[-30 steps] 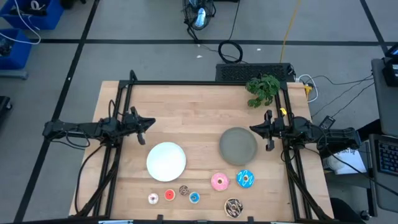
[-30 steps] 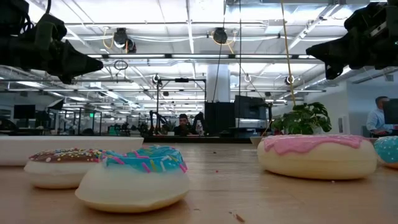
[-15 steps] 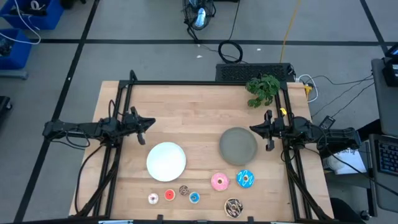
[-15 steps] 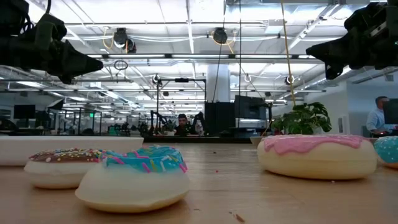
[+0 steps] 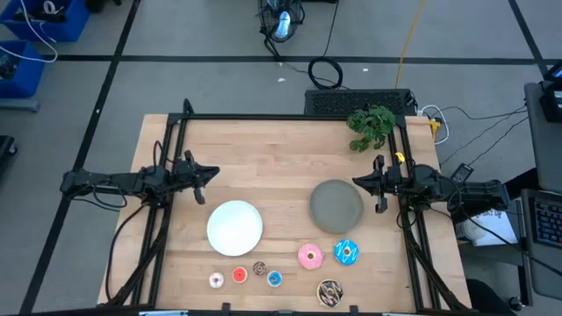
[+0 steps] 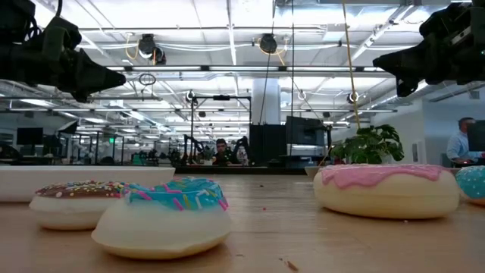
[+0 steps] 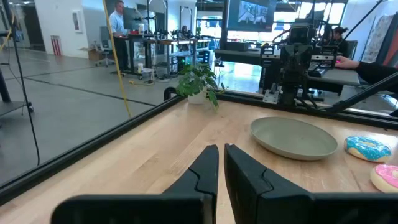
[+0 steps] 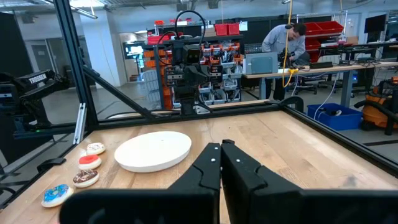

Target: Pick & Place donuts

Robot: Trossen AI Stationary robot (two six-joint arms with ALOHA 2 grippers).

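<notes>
the seven donuts lie in a loose row along the counter [image 5: 281, 149] edge, all well apart from both end effectors and none yet on a plate. the pink donut [image 5: 309, 256], blue sprinkled donut [image 5: 347, 253] and dark brown sprinkled donut [image 5: 330, 292] sit beyond the grey plate [image 5: 336, 205] as seen from the right end effector [image 5: 358, 183]. the four tiny donuts, pale pink [image 5: 216, 280], red [image 5: 239, 276], brown [image 5: 259, 269] and blue [image 5: 274, 279], sit beyond the white plate [image 5: 234, 227] as seen from the left end effector [image 5: 213, 172].

likely risks: the tiny donuts lie close together, so a descent on one may nudge its neighbour. the rounded rings may slip or roll from a pinch taken off centre. a reach over a plate may clip its rim.

the left end effector hovers above bare counter, fingers [image 7: 208, 168] clenched to a narrow slit, grasping nothing. the right end effector hovers just beside the grey plate, fingers [image 8: 210, 163] clenched together, grasping nothing and touching nothing.
</notes>
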